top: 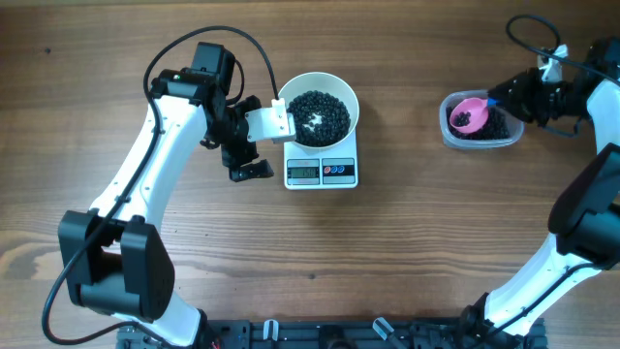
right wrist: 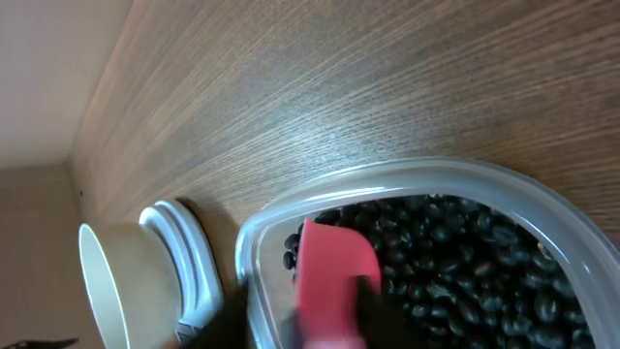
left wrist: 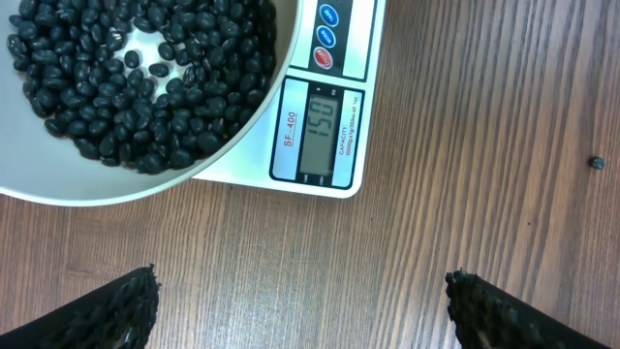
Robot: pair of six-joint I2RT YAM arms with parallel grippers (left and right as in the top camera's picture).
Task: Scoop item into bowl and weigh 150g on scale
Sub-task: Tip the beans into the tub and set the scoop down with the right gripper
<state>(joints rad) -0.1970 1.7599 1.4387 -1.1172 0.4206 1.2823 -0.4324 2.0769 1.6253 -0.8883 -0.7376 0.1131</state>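
Observation:
The white bowl [top: 351, 105] stands on the white scale [top: 322, 173] and holds a heap of black beans [top: 320, 116]. In the left wrist view the beans [left wrist: 145, 87] fill the bowl [left wrist: 116, 179], and the scale [left wrist: 320, 131] display reads 150. My left gripper [top: 250, 138] hovers just left of the scale, open and empty [left wrist: 302, 286]. At the right, a pink scoop [top: 468, 114] with a few beans rests in the clear tub [top: 450, 136]. My right gripper [top: 506, 97] is at the scoop's handle. Its blurred fingers [right wrist: 373, 309] stand apart around the scoop [right wrist: 334, 262], so my right gripper [right wrist: 300, 312] is open.
One stray bean [left wrist: 597, 162] lies on the wooden table in front of the scale. The tub [right wrist: 407, 179] holds many more beans [right wrist: 465, 262]. The right wrist view also has the bowl [right wrist: 116, 281] and the scale [right wrist: 189, 252] at its far left. Cables run behind the right arm.

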